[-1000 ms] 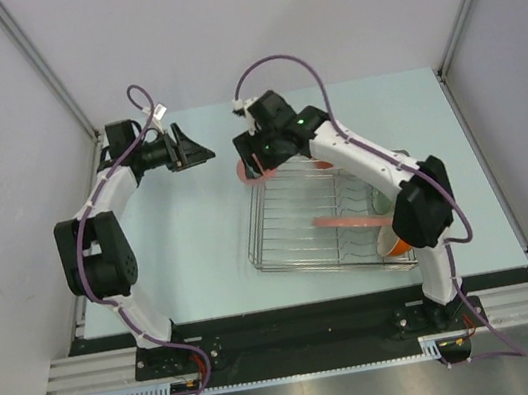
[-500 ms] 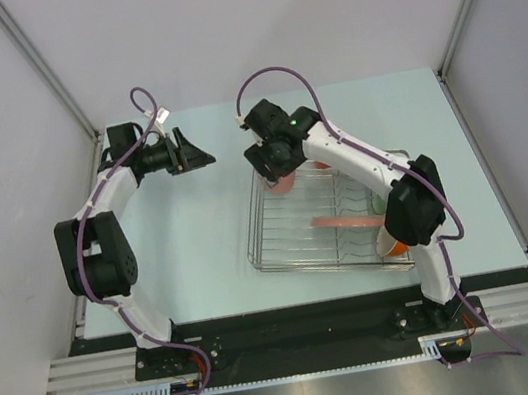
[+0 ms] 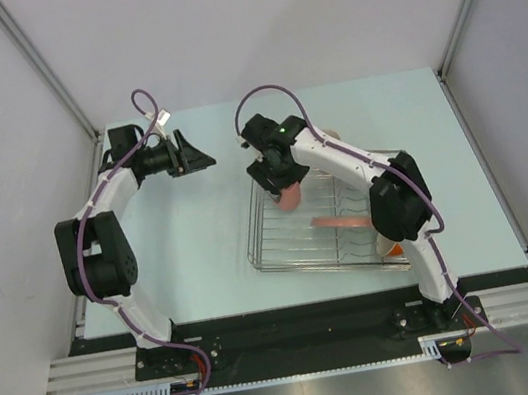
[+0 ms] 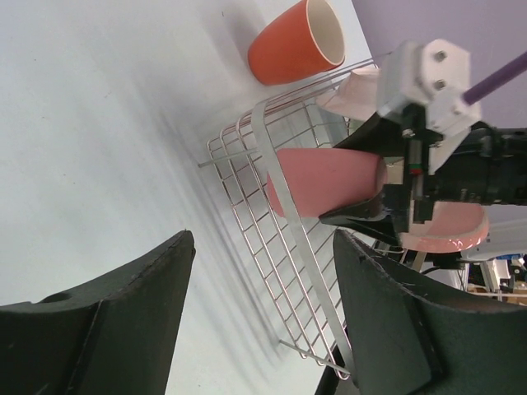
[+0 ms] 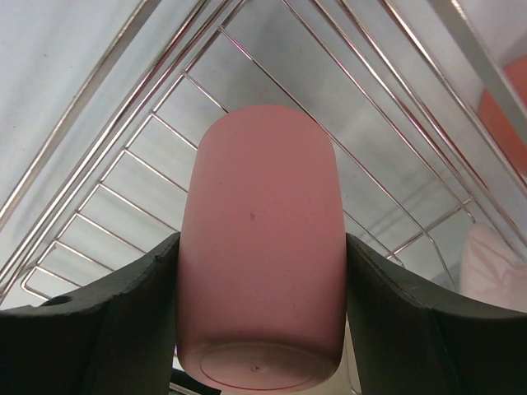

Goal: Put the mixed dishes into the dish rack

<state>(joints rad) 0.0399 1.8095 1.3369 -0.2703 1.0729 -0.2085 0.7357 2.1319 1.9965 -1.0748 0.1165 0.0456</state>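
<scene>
White arm links (image 3: pixel 338 157) with black joints (image 3: pixel 98 266), looping purple cables (image 3: pixel 271 88), green status light (image 3: pixel 282 130), black wedge-shaped pincer fingers (image 4: pixel 115 321)

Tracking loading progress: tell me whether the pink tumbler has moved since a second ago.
Yes. Held by the right gripper, the pink tumbler came from beyond the dish rack's far-left corner to over its wires.

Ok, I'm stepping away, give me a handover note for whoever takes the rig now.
Left gripper: open, empty, over the table left of the dish rack.
Right gripper: shut on the pink tumbler, held at the rack's far left end, not released.
Done: pink plate on edge in the rack, orange bowl at its near right corner.
Left: set the tumbler down, then load the orange mug from the table beyond the rack.
</scene>
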